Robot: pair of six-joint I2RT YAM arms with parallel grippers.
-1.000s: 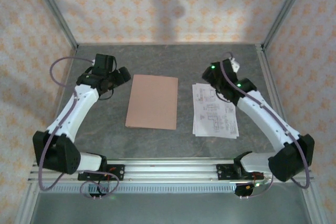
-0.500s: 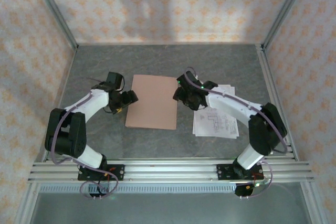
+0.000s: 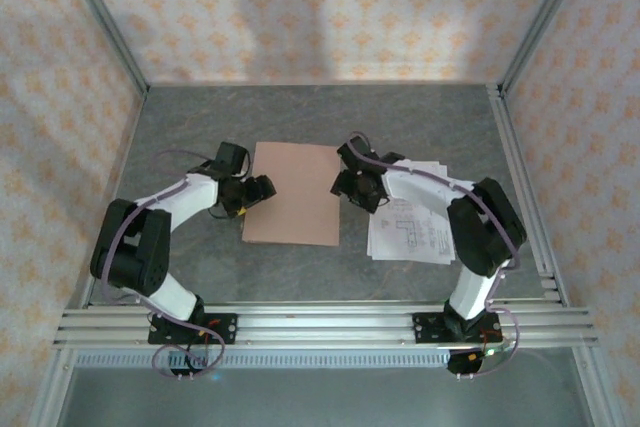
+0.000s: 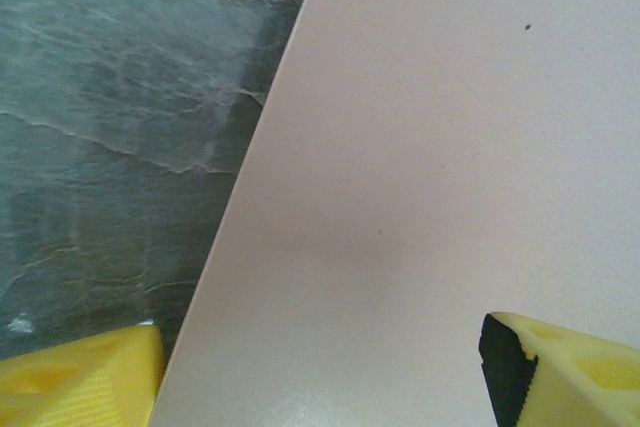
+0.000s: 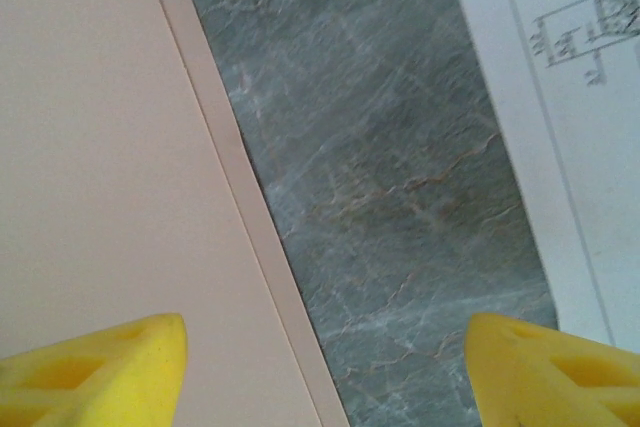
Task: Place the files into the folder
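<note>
**A:** How far is the filing getting?

**B:** It's barely starting. The folder [image 3: 292, 193] is lying closed at mid-frame. The files [image 3: 412, 217] are sitting stacked just right of it on the table [image 3: 300, 112], none inside yet.

**A:** And the grippers?

**B:** The left gripper [image 3: 258, 190] is straddling the folder's left edge and the right gripper [image 3: 345, 185] its right edge. Both are gaping wide and gripping nothing.

**A:** What's differing from a second ago?

**B:** Both arms are folding inward from farther out, while the folder is sliding slightly right and the files are staying put.
</note>
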